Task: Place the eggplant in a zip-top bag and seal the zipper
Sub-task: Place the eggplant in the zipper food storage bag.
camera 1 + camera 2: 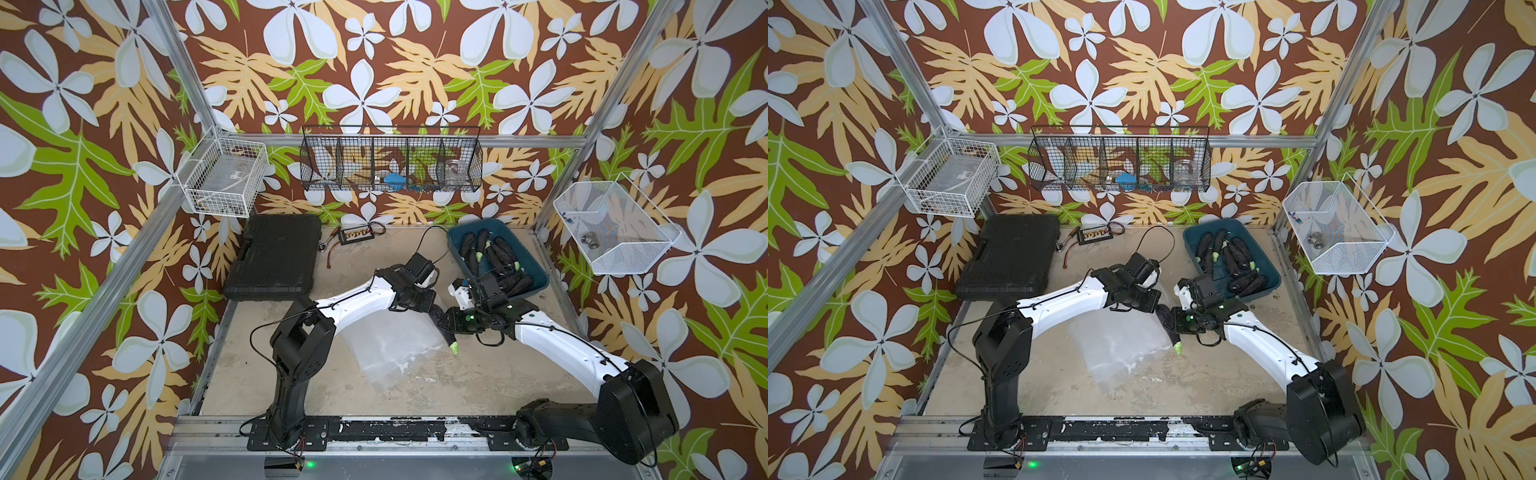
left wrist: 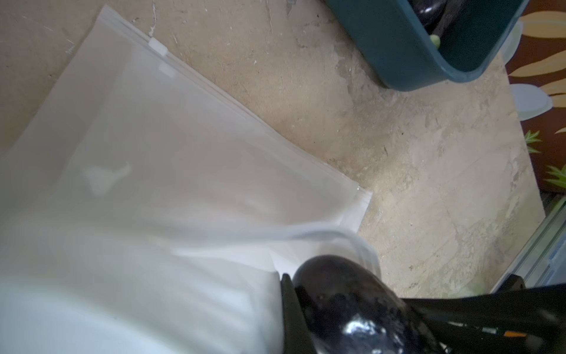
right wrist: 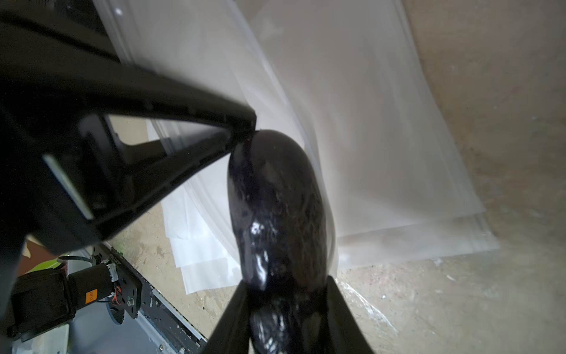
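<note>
Nearest the base, the zip-top bag [image 1: 395,357] lies flat on the worktop [image 1: 498,374], closed end toward the left and mouth edge on the right side. At the mouth the left tool [image 3: 248,126] is pressed together. It looks to be pinching the upper lip and tenting it off the worktop. The right tool [image 3: 284,294] pinches the eggplant [image 3: 275,199] across its body, jaws part-spread around it. The eggplant's rounded end sits right at the lifted lip, touching or almost touching the left tool tip, and the green stem end [image 1: 455,348] points back toward the base. So the eggplant is in the air at the mouth; can't tell how far under the film it is, if at all. My read is that the step in hand is insertion. To do it well, hold the lip high and taut and drive the eggplant along its own long axis, low, between upper and lower film and clear of the left tool. Release only once the stem is past the zipper track. Risk: the blunt end snags the film and the bag slides. Beyond that, the zipper slider [image 2: 158,46] sits toward one end of the mouth, for sealing later. Farther back are the teal bin [image 2: 398,46] of spare eggplants and the black case [image 1: 272,257], neither involved.
</note>
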`<action>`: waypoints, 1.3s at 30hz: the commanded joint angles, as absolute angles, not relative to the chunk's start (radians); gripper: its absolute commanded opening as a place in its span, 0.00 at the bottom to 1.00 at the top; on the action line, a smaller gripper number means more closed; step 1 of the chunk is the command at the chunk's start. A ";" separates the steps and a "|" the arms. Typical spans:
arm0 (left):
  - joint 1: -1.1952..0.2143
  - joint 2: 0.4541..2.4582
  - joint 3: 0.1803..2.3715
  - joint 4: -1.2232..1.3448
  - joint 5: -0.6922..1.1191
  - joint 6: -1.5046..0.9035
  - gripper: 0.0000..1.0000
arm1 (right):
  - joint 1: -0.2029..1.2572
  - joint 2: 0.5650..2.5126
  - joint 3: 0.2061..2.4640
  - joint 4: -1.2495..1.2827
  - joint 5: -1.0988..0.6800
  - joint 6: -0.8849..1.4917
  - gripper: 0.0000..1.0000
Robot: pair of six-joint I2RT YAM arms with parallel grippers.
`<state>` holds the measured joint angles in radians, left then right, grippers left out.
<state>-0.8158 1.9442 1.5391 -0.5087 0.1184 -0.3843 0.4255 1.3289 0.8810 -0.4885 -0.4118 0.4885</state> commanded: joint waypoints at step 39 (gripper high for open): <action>-0.758 1.922 1.534 -0.465 0.301 -0.445 0.01 | 0.417 1.159 0.951 -0.699 -0.378 0.345 0.51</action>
